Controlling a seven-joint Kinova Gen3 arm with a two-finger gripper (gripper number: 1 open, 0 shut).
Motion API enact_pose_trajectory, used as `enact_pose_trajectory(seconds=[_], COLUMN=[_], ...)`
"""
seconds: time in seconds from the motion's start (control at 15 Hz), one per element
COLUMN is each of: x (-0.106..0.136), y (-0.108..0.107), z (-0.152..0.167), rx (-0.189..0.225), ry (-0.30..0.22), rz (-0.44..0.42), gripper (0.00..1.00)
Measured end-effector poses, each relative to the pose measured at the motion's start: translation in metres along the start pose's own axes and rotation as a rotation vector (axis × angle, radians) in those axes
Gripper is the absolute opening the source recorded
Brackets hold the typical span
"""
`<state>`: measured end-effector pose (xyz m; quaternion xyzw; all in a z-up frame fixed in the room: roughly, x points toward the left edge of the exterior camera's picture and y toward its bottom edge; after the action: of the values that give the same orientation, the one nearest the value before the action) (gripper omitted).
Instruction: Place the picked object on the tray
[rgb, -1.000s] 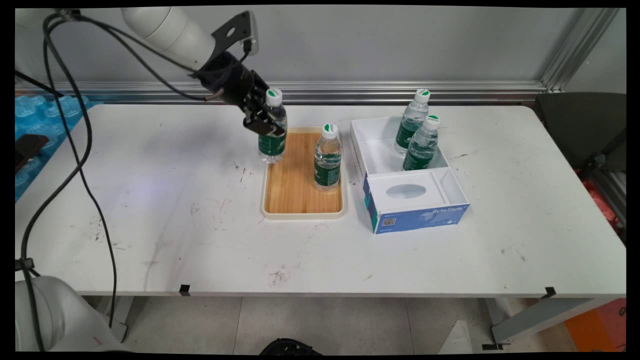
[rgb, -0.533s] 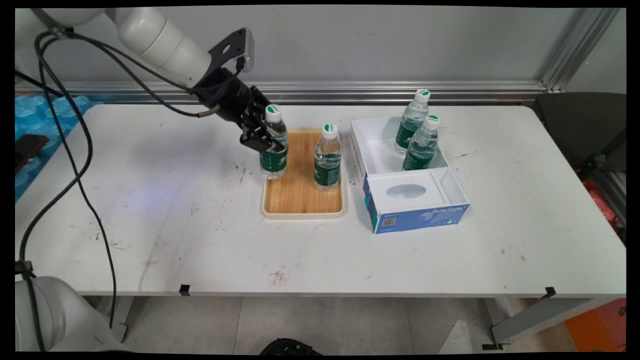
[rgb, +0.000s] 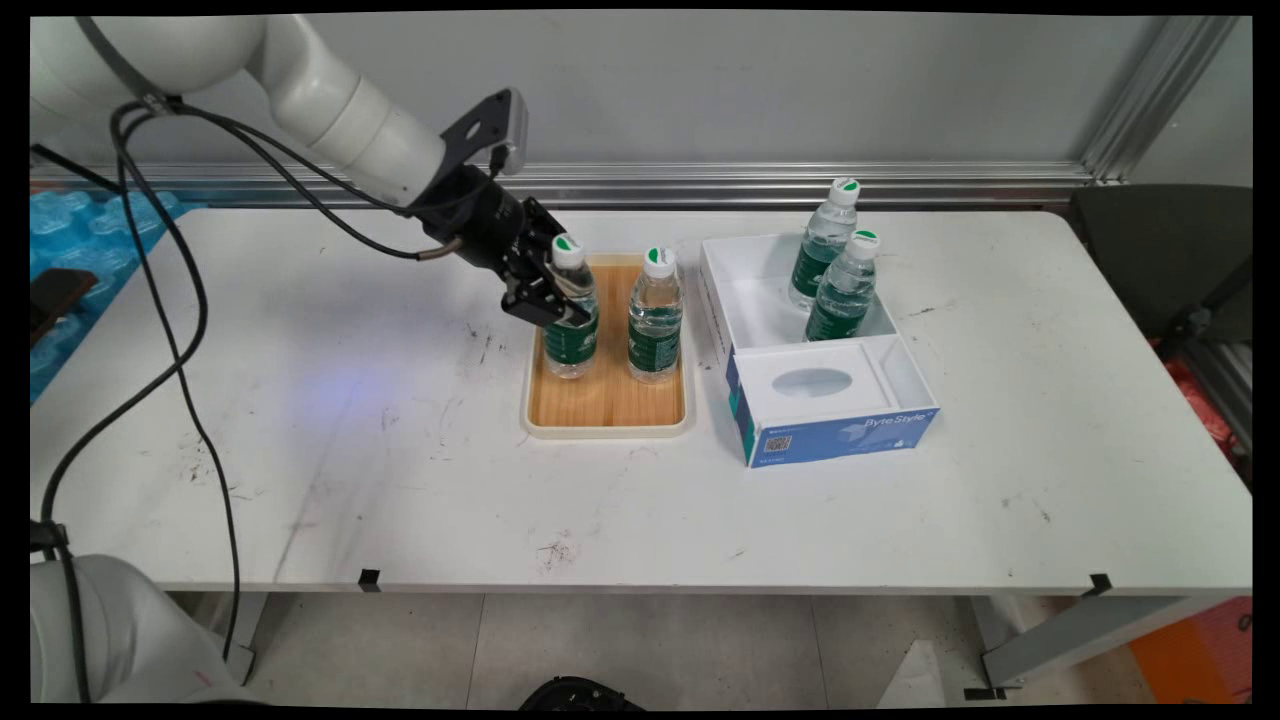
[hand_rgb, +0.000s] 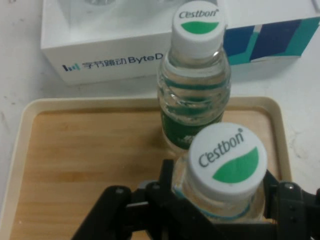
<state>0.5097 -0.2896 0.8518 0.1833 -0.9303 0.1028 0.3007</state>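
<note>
My gripper (rgb: 545, 300) is shut on a water bottle (rgb: 571, 322) with a green label and a white, green-marked cap, gripping it just below the neck. The bottle stands upright over the left half of the wooden tray (rgb: 606, 408); whether it touches the tray I cannot tell. A second bottle (rgb: 655, 316) stands on the tray just to its right. In the hand view the held bottle (hand_rgb: 226, 167) sits between the fingers (hand_rgb: 167, 187), with the second bottle (hand_rgb: 196, 80) beyond it on the tray (hand_rgb: 90, 150).
A white and blue box (rgb: 830, 400) lies right of the tray with two more bottles (rgb: 843, 287) standing in its open far part. Black cables (rgb: 190, 330) hang from the arm on the left. A dark chair (rgb: 1170, 250) stands past the table's right end.
The gripper has carried the bottle down and to the right, from above the tray's far left corner to its left half beside the second bottle.
</note>
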Motion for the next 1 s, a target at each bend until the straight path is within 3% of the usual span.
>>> enact_pose_trajectory(seconds=[0.87, 0.93, 1.0], x=[-0.017, -0.017, -0.018], y=[-0.008, -0.008, -0.009], z=[0.029, 0.03, 0.032], rx=[-0.024, -0.025, -0.026], ry=[0.004, 0.004, 0.004], rz=[0.004, 0.003, 0.003], gripper=[0.0, 1.0, 1.0])
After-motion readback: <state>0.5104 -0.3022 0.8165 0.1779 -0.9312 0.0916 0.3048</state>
